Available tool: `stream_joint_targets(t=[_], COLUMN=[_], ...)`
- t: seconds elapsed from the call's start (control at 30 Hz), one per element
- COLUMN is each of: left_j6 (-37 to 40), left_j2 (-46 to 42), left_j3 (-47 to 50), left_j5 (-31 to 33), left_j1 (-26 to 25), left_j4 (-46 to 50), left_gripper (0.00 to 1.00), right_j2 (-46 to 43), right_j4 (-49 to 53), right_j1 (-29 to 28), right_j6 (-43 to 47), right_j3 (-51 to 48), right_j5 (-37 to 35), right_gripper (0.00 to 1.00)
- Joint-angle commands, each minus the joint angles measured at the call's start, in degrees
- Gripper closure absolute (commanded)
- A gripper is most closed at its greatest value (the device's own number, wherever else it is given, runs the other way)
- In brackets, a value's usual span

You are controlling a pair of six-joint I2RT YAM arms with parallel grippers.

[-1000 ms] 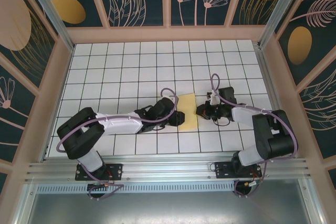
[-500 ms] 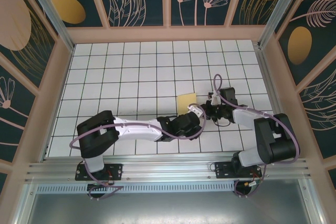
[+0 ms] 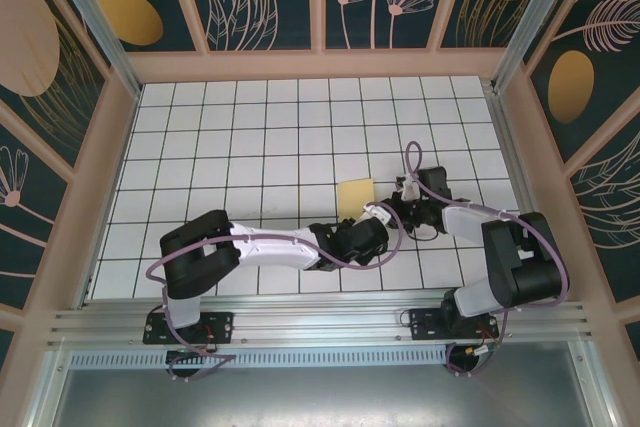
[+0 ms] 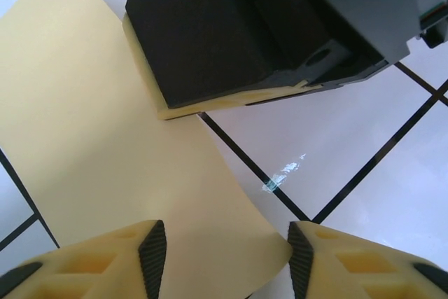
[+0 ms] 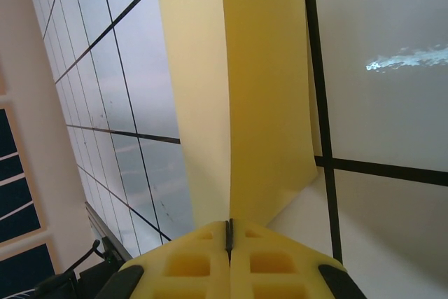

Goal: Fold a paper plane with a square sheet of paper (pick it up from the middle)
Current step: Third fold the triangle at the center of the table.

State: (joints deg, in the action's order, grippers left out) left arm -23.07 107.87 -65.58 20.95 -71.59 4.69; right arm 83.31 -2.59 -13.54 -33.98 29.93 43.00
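So the left claw point(image 4: 225, 257) is stretched way across toward its partner, jaws apart, nothing in them. The paper point(image 4: 105, 138) lies on the table point(image 4: 350, 145) right under and ahead of it, and the near corner sits in the gap between its two fingers.

Straight ahead of the left claw, the right claw point(image 5: 229, 234) is clamped tight on the far edge of the paper. From its own camera the paper runs straight out from the closed tips and looks doubled over lengthwise. I can't tell how sharp that crease is.

My take on doing this bit well:
- **Right claw:** it's the anchor, so it shouldn't loosen or tug.
- **Left claw:** go low, get one finger under that loose corner and close gently. Paper this thin will probably buckle if it's shoved.
- **Spacing:** the two claws are really near each other, so come in slow and stay off the right claw's body.
- **Crease:** line the edges up before pressing anything.
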Motion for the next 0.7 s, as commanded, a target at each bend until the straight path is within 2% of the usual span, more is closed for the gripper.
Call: stream_joint_targets(t=[0.0, 0.2, 0.47, 0.67], left_j6=[0.39, 0.39, -0.64, -3.29], left_j2=[0.06, -0.71, -0.82, -2.77], left_j3=[-0.48, -0.54, 0.68, 4.40], left_j5=[1.02, 1.96, 1.82, -2.03], left_j1=[-0.21, -0.21, -0.13, 0.61], left_j4=[-0.57, -1.09, -2.97, -8.00], left_gripper=[0.59, 0.74, 1.00, 1.00], right_j2=[0.86, 1.34, 1.16, 0.63], right_j4=[1.02, 1.43, 3.88, 7.41], right_j1=[0.15, 0.11, 0.26, 0.42], right_j6=[0.64, 1.23, 2.74, 4.96], right_j3=[1.60, 1.62, 3.08, 5.06], right_j5=[-0.10, -0.81, -2.25, -4.07], right_gripper=[0.93, 0.92, 0.87, 0.78])
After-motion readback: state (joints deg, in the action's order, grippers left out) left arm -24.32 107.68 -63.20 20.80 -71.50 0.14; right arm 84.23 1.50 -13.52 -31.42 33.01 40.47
